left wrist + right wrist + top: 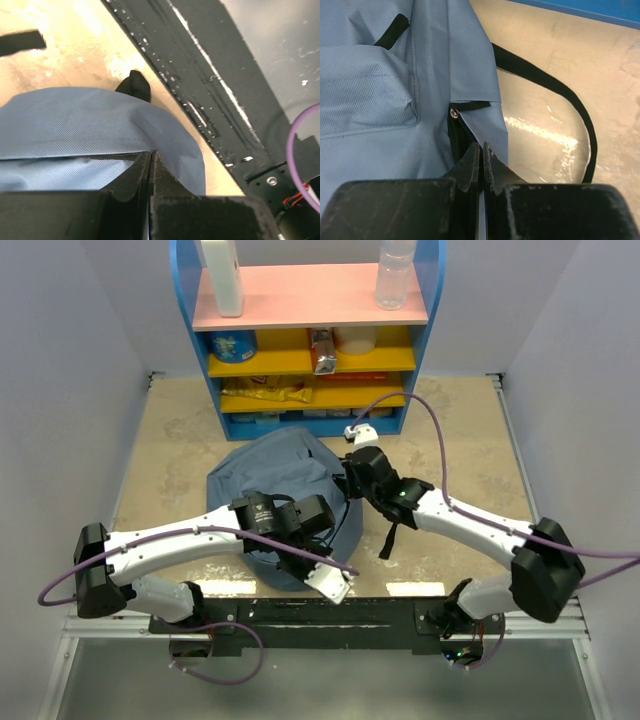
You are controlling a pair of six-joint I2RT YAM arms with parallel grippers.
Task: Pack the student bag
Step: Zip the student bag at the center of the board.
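Right, the student bag (275, 475) lies slumped mid-frame on the bench (170, 440), just below the blue shelf unit (300, 295); I can't see its inside. The left jaws and right jaws are both closed, tips against its fabric; whether cloth is pinched I cannot tell. The shelf holds a white bottle (222, 275), a clear bottle (394, 275), a blue tub (233, 344) and yellow packets (265, 390), their print unreadable.

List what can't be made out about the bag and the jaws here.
- Top view: the student bag, its middle and any opening covered by both arms.
- Left wrist: whether the shut left jaws pinch fabric; their tips hide it.
- Right wrist: same for the right jaws; the black strap ends behind them.
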